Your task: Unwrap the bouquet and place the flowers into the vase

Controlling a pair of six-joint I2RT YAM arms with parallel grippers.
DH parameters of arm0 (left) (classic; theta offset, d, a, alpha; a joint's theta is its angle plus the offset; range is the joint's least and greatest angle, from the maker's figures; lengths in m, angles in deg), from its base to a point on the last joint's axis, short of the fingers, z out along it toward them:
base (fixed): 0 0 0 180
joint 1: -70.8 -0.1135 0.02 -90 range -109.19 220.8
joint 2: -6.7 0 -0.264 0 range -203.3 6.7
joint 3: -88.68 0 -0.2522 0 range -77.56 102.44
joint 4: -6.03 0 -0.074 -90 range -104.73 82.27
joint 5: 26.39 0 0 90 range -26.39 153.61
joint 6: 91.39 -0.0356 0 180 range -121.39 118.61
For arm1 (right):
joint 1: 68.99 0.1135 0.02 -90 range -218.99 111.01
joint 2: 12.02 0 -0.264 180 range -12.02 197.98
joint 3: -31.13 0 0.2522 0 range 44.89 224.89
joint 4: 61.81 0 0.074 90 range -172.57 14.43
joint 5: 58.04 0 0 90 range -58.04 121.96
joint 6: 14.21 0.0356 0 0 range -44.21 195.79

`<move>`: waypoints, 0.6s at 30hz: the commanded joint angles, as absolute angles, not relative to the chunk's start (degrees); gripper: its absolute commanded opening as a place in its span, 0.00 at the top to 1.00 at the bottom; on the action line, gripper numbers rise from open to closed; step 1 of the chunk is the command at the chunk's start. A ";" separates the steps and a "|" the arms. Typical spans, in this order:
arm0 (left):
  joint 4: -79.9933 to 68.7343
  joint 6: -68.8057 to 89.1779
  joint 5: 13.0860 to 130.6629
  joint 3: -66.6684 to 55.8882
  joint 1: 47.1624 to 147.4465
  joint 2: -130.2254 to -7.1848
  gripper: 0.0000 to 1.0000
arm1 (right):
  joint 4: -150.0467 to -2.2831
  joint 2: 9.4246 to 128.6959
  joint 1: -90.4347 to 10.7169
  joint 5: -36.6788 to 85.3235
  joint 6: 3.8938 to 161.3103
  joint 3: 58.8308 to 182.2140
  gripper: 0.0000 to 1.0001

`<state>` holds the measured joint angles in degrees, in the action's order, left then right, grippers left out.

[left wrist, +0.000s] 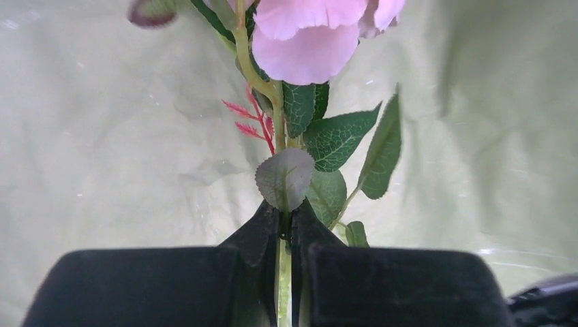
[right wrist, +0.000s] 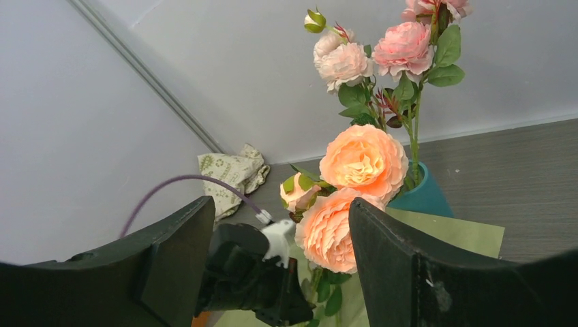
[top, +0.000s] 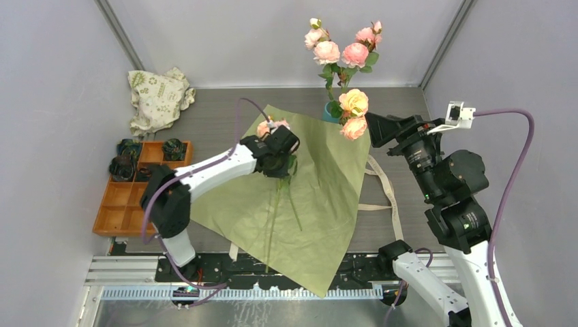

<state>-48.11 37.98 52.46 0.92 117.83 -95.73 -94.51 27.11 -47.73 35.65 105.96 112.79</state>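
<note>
The bouquet's olive-green sheet lies unfolded flat on the table, with its beige ribbon loose at its right edge. On the sheet lie long-stemmed flowers. My left gripper is shut on one thin green stem, just below its leaves and pink bloom. The teal vase stands at the sheet's far corner and holds several pink and peach flowers. My right gripper hovers open beside the vase. Two peach blooms show between its fingers.
A white leaf-printed cloth bag is crumpled at the back left. An orange compartmented tray with dark green rosettes sits at the left. Grey walls enclose the table on three sides.
</note>
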 commanded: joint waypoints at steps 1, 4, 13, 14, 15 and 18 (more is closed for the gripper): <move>-51.82 36.72 47.71 8.47 117.56 -86.04 1.00 | -93.20 26.52 -47.62 35.30 106.44 112.66 0.23; -56.19 36.13 45.46 13.01 117.61 -83.76 1.00 | -92.94 26.40 -47.54 35.29 106.55 112.40 0.23; -43.95 29.09 39.98 20.11 117.56 -73.61 1.00 | -93.49 25.57 -47.56 36.15 105.46 112.55 0.23; -42.51 27.78 39.46 22.24 117.58 -73.28 1.00 | -93.64 25.40 -47.55 36.24 105.33 112.64 0.23; -40.24 26.26 39.15 23.97 117.57 -72.96 1.00 | -93.79 25.23 -47.56 36.46 105.13 112.65 0.23; -31.10 21.73 38.70 26.65 117.62 -71.81 1.00 | -94.24 24.78 -47.55 36.87 104.67 112.53 0.23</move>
<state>-46.78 29.22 41.81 21.55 117.79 -75.64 -94.92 25.69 -47.73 35.93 105.85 112.35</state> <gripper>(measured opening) 0.033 0.771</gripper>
